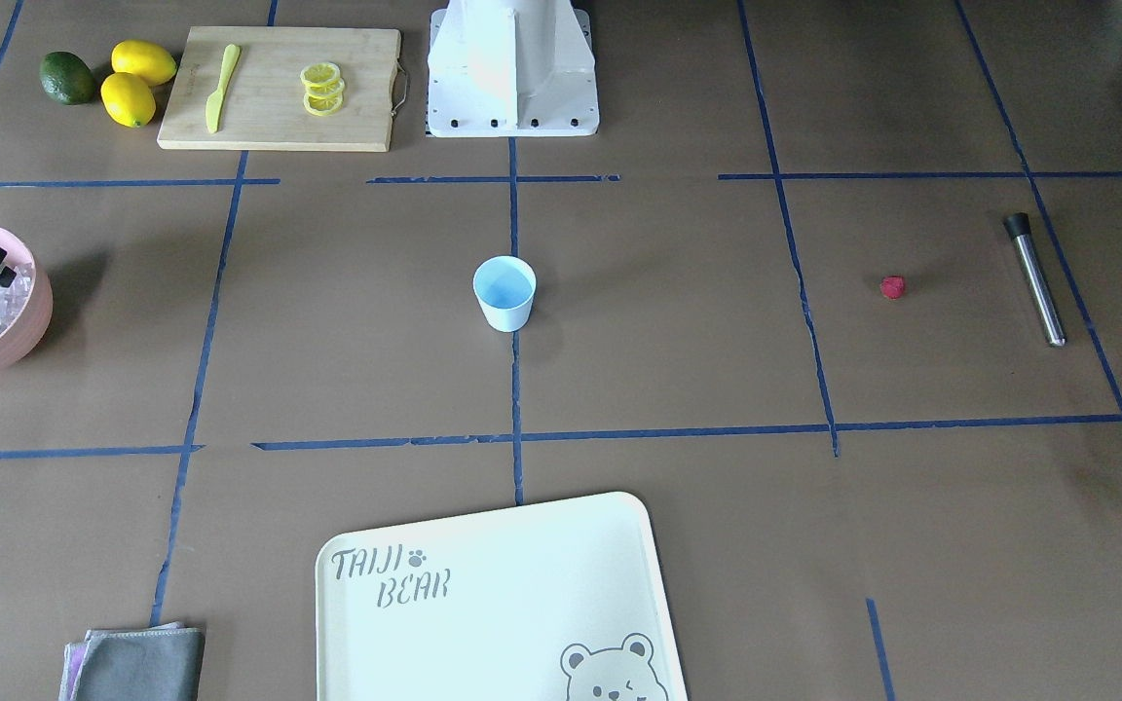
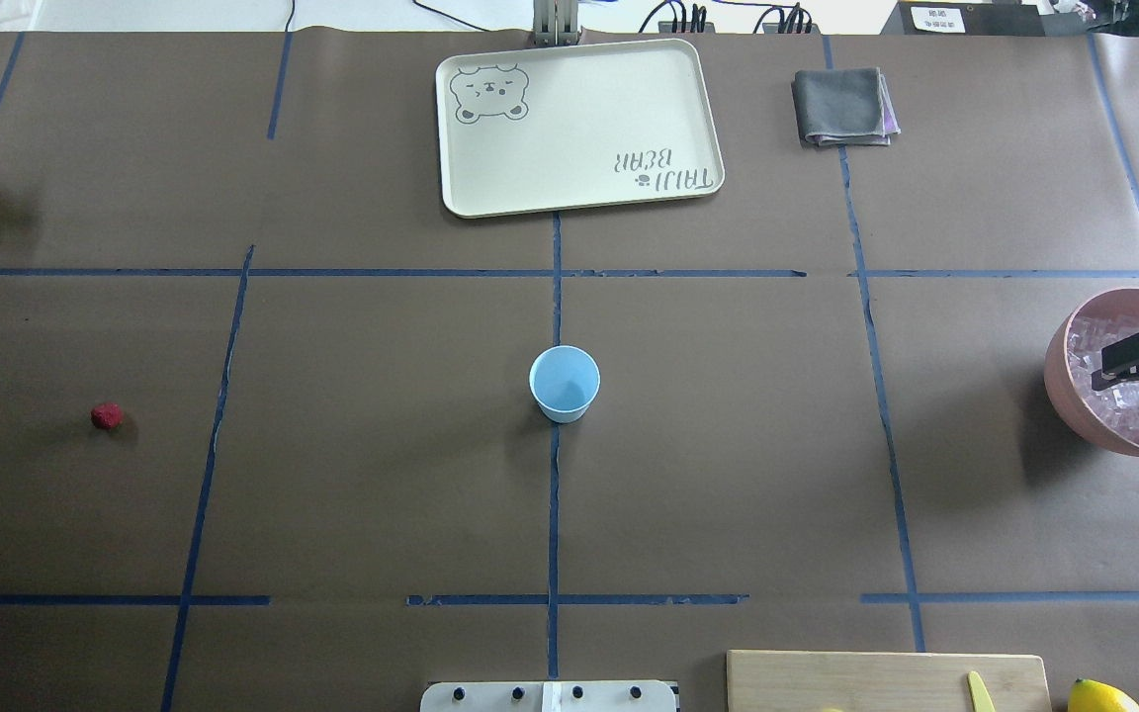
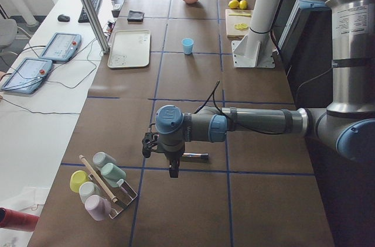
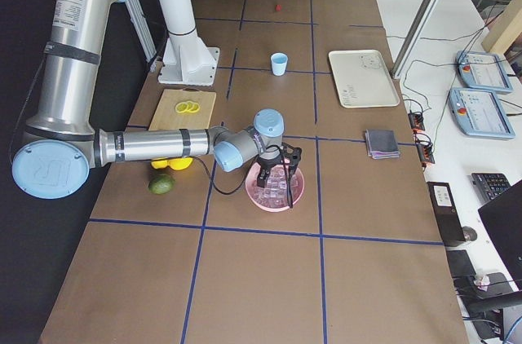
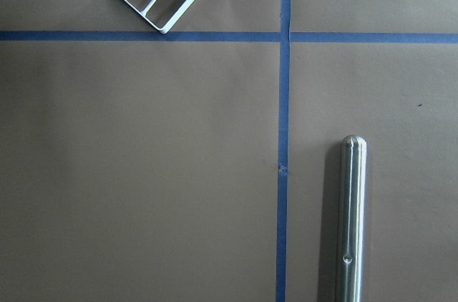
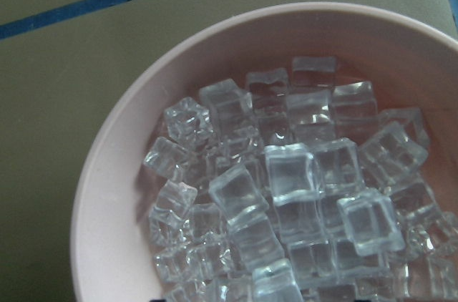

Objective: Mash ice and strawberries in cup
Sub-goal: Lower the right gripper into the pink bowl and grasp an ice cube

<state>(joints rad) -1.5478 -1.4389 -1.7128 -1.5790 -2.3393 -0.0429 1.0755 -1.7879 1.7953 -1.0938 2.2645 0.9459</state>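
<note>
Well, the left gripper [image 3: 170, 168] hangs high above the table, to one side of the metal stick [image 5: 351, 223]. I cannot tell if its jaws are wide or closed. The berry [image 2: 107, 415] lies on the table off to that gripper's right, between it and the cup [image 2: 562, 407]. The cup looks empty and stands well away from both grippers.

The right gripper [image 2: 1135, 384] hangs over the pink bowl [image 2: 1064, 381] with its jaws apart and nothing in them. The ice [image 6: 293, 173] is piled right under it.

I think the job now is to pick up one cube. The gripper should choose a cube on top, come straight down, and close on two flat sides. Ice is slippery, so it should squeeze slowly. It should let go low over the cup so the cube does not bounce out.
</note>
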